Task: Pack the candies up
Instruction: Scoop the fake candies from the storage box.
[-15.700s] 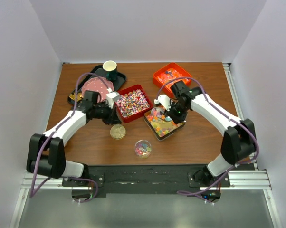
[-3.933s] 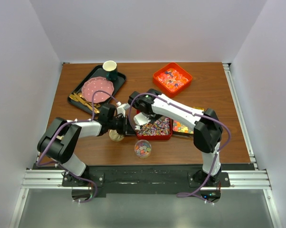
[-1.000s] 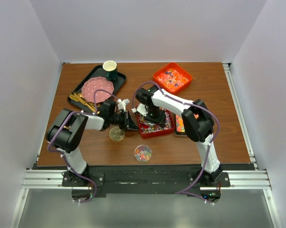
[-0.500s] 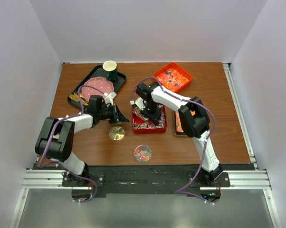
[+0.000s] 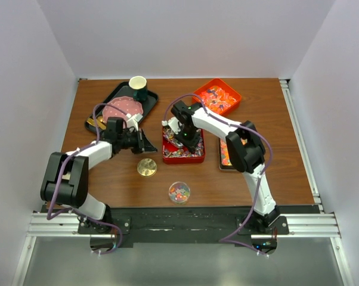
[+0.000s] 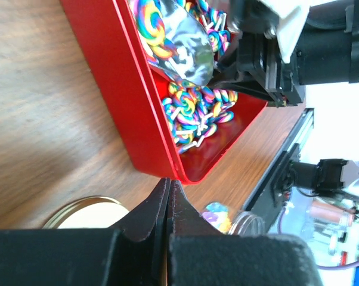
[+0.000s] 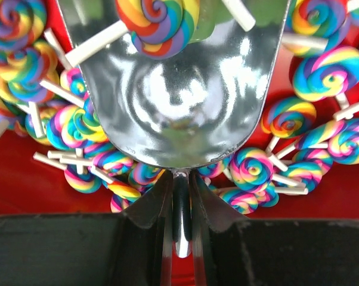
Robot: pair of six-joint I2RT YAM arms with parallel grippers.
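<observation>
R gripper (image 7: 180, 202) clamped on handle of scoop (image 7: 179, 101). Bowl just ahead of its fingers, down among lollipop candies (image 7: 313, 65) in red tray (image 6: 138, 113), one pop at bowl's far end. L gripper (image 6: 167, 199) pinched shut, empty, tips at tray corner, contact unclear. Step: scooping. Next, prob.: lift level, carry to jar (image 5: 179, 192) w/o spilling.

right wrist: scoop (image 7: 179, 113) bowl cut off at top edge. top view: scoop partly hidden under right hand (image 5: 184, 137), which also covers the far part of the red tray (image 5: 183, 161). right arm (image 5: 218, 122) hides most of the dark tray (image 5: 222, 167). candies (image 5: 179, 190) in the jar (image 5: 187, 192) too small to tell apart. left wrist: gold lid (image 6: 78, 214) half behind left hand (image 6: 167, 186).
</observation>
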